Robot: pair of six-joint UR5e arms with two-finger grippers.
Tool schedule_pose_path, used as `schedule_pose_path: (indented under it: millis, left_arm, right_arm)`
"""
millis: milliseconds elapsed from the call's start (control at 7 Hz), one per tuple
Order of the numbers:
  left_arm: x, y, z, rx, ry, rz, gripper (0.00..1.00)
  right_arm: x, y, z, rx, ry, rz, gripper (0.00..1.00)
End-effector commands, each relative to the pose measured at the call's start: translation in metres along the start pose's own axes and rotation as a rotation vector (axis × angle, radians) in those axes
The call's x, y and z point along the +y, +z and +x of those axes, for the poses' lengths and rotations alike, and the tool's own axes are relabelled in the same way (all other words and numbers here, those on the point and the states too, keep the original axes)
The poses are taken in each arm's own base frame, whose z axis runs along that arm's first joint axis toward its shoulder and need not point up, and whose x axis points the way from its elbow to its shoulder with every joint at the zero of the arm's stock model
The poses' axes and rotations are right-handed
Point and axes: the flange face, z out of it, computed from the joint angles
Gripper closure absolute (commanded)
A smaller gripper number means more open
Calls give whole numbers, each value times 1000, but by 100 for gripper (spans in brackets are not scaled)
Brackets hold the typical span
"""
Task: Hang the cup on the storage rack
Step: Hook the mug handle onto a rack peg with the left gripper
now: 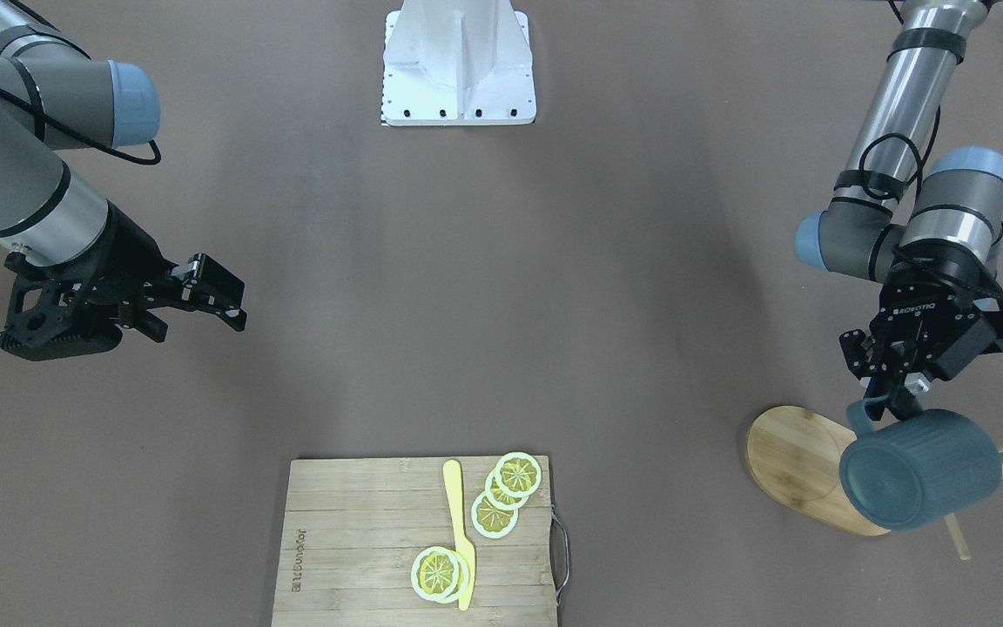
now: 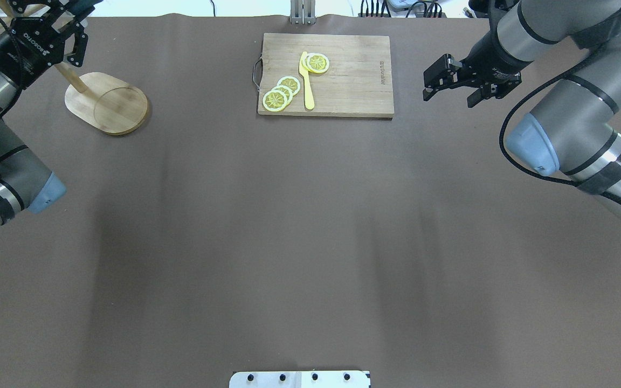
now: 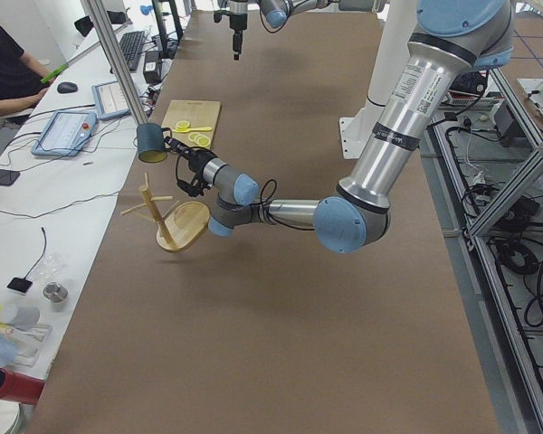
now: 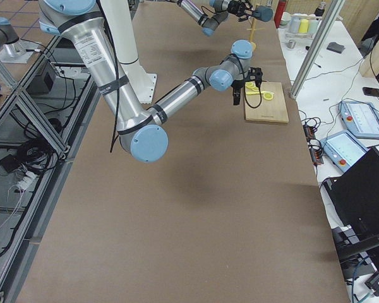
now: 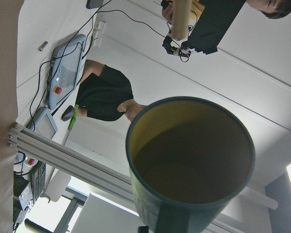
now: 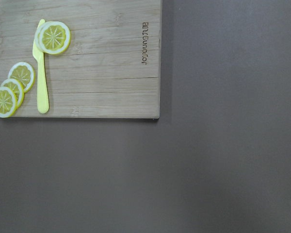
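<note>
Left pincer [image 1: 898, 396]: pinching the loop handle of the cup [image 1: 919, 470], fingers closed on it. The arm reaches in over the rack [image 1: 793, 453].

Cup: dark teal outside, yellowish inside. Carried in the air and tipped over, flat bottom toward the front camera, mouth toward the left wrist camera. Sits over the rack's oval base. In the left side view it is higher than the top of the rack's post and clear of it. Not hung on a peg.

Rack: light wood with an oval base flat on the desk [image 1: 554, 287], a round post and thin slanted pegs.

Right pincer [image 2: 449, 99]: fingers spread, nothing between them. Hangs over bare desk at the end opposite the rack, well apart from it.

Cutting board [image 1: 362, 540]: bamboo, metal handle on the edge turned toward the rack. Lies between the rack and the right pincer, well apart from the rack.

Lemon slices [image 1: 519, 475]: several, yellow, on the cutting board, some overlapping.

Knife [image 1: 460, 531]: yellow, lying on the cutting board among the lemon slices.

Person [image 3: 4, 72]: dark top, at a side bench beyond the desk edge, on the side of the rack away from the robot.
</note>
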Motion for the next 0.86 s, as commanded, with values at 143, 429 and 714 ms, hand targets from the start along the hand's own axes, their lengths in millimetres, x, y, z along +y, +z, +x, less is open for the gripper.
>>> schedule_pose_path:
  millis: [143, 429, 714]
  left_arm:
    - [-12, 0, 4, -5, 10, 35, 100]
    - [-22, -3, -2, -19, 13, 59, 100]
    - [-27, -7, -3, -23, -46, 70, 100]
  right_arm:
    - [1, 2, -1, 1, -1, -2, 0]
    - [4, 7, -4, 5, -7, -4, 0]
    - [3, 6, -7, 5, -9, 2, 0]
